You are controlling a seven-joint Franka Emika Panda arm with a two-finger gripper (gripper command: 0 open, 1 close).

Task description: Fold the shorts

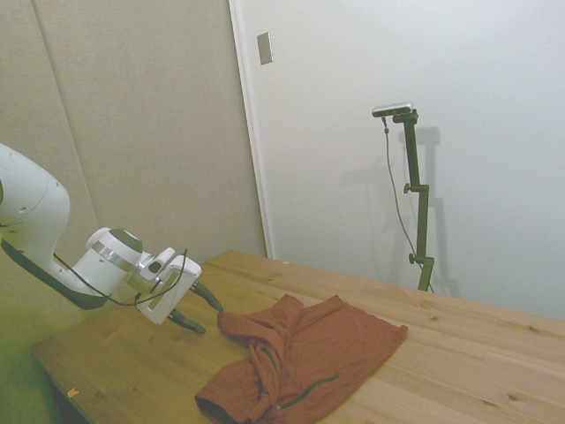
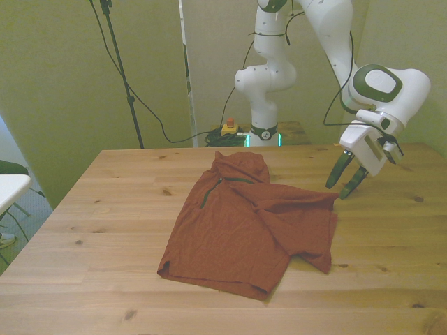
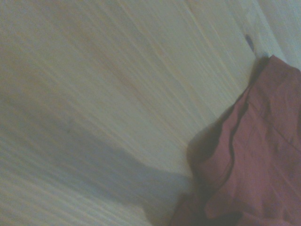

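The rust-red shorts [image 2: 244, 223] lie spread on the wooden table [image 2: 105, 209], partly folded over on themselves, with a thin dark zipper line near the far end. In the side view the shorts [image 1: 305, 358] show a bunched ridge down the middle. My gripper [image 2: 343, 180] hovers just above the table at the front view's right, a little off the shorts' edge, its dark fingers [image 2: 334, 171] open with nothing between them. From the side the gripper [image 1: 201, 311] points down toward the near corner of the cloth. A corner of the shorts [image 3: 254, 155] shows blurred in the wrist view.
Bare wood [image 1: 477, 344] stretches around the shorts on all sides. A small orange scrap [image 1: 72, 392] lies near the table's edge in the side view. Cables and a red button box [image 2: 228, 128] sit beyond the far edge.
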